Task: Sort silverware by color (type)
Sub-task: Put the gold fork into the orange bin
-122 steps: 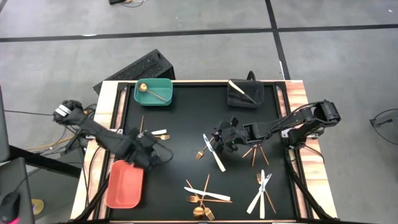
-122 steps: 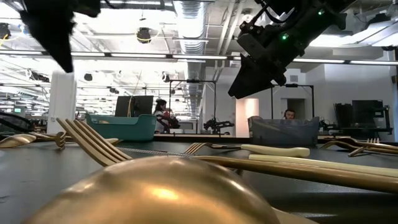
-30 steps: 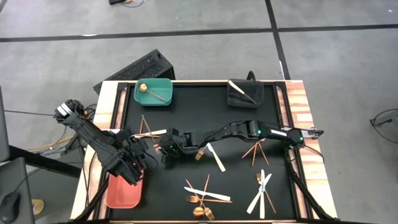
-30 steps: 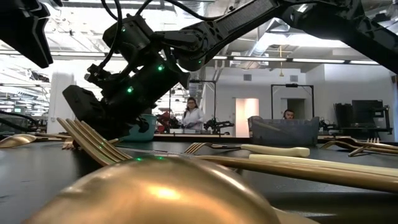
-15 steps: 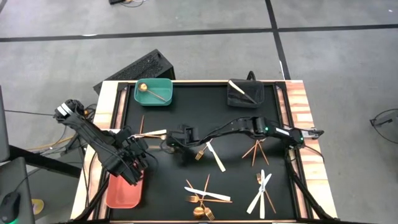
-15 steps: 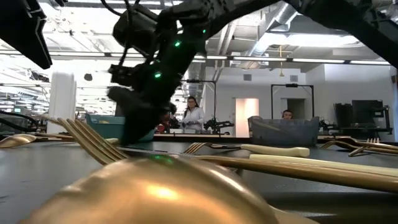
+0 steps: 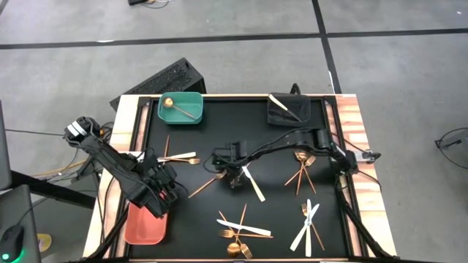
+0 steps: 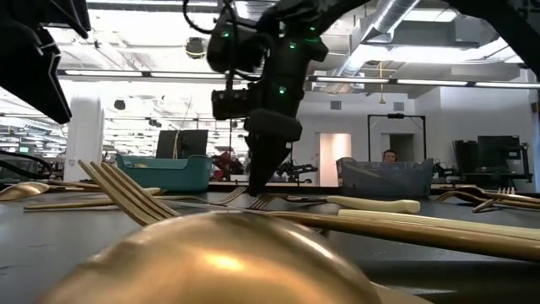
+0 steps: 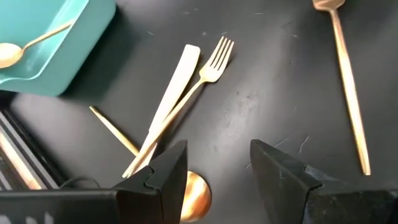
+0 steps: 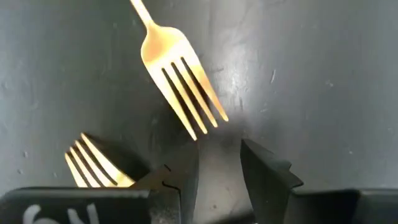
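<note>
The silverware lies scattered on the black table [image 7: 219, 131]. My right gripper [image 7: 234, 177] hangs open at the table's middle, pointing down, just above the table. Two gold fork heads [image 10: 180, 81] [image 10: 99, 165] lie beside its fingertips [image 10: 217, 165], untouched. One of these forks [image 7: 207, 184] lies slanting toward the left. A white knife [image 7: 253, 184] lies to the right. My left gripper [image 7: 164, 193] is open above the table's left part. Below it [image 9: 217, 174] lie a white knife [image 9: 177, 87], a gold fork [image 9: 208, 68], a gold stick [image 9: 115, 132] and a spoon bowl [image 9: 194, 194].
At the far edge stand a teal bin [image 7: 180, 108] holding a gold spoon and a dark bin [image 7: 287, 111] holding a white knife. A salmon tray [image 7: 145, 225] lies near left. More gold and white pieces lie near the front edge [image 7: 241, 230] [image 7: 307, 223], copper sticks [image 7: 301, 174] at the right.
My right gripper has moved from the table's left-centre toward the right and sunk, tipping from a slant to point down. A gold fork now lies in the open where the gripper stood. My left gripper has sunk a little.
</note>
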Tool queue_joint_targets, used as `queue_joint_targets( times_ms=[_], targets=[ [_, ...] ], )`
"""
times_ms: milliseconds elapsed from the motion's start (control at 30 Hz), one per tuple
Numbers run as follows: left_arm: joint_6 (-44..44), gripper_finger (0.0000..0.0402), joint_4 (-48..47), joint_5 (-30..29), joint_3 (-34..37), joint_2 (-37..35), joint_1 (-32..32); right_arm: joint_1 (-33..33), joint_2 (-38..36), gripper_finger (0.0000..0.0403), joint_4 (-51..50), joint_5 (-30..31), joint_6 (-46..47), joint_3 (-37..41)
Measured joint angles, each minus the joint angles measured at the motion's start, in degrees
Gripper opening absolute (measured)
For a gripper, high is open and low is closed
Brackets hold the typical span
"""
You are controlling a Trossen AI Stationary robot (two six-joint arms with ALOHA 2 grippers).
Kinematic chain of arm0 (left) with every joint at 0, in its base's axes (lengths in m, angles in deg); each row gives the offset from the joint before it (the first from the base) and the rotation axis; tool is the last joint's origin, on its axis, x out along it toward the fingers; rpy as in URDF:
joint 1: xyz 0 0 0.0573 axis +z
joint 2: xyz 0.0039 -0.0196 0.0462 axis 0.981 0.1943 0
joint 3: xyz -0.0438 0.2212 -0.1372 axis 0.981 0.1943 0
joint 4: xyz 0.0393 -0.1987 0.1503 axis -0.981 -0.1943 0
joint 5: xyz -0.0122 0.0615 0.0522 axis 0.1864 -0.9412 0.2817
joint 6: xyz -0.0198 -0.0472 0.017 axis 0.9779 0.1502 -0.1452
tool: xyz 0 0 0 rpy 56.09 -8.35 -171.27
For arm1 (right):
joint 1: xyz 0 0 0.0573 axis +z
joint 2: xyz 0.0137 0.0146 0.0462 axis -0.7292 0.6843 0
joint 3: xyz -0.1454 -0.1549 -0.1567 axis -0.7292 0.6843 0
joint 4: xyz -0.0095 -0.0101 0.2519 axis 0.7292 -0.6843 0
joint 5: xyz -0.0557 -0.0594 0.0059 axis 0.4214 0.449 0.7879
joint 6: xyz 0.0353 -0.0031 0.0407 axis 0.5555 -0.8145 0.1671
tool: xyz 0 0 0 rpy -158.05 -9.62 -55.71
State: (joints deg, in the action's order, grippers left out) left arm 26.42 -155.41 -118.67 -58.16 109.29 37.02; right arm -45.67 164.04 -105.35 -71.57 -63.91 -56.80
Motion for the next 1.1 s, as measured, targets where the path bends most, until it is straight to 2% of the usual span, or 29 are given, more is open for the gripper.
queue_joint_targets(
  times_ms=[133,300,500,567,633,700,800,867,1100],
  targets=[
    [-0.4,0.0162,1.2,-0.1,0.8,0.0,0.0,0.2,-3.1,0.0144,3.5,0.0,0.4,3.0],
    [-0.5,0.0162,1.3,-0.4,1.2,0.0,0.0,1.6,-5.8,0.0144,9.8,-0.1,-3.4,3.4],
    [-3.5,0.0162,4.4,-1.9,1.2,0.0,0.0,3.9,-2.7,0.0144,18.8,-3.3,-7.8,3.3],
    [-4.2,0.0162,6.7,-1.9,1.2,0.0,0.0,4.3,-1.5,0.0144,18.4,-3.8,-8.1,3.6],
    [-3.3,0.0162,8.9,-2.2,1.2,0.0,0.0,4.3,0.9,0.0144,23.7,-3.7,-8.1,3.1],
    [-2.7,0.0162,10.6,-2.3,1.2,0.0,0.1,4.2,1.2,0.0144,21.3,-3.2,-8.0,3.5],
    [-2.5,0.0162,12.9,-2.1,1.1,-0.1,0.4,3.8,3.0,0.0144,26.1,-2.8,-7.6,3.1],
    [-3.0,0.0162,14.2,-2.1,1.1,-0.4,0.7,3.5,3.2,0.0143,23.1,-2.8,-7.1,3.6],
    [-10.8,0.0162,18.9,-0.4,1.1,-2.4,1.0,2.6,4.4,0.0112,21.4,-3.2,-6.9,3.1]
  ],
)
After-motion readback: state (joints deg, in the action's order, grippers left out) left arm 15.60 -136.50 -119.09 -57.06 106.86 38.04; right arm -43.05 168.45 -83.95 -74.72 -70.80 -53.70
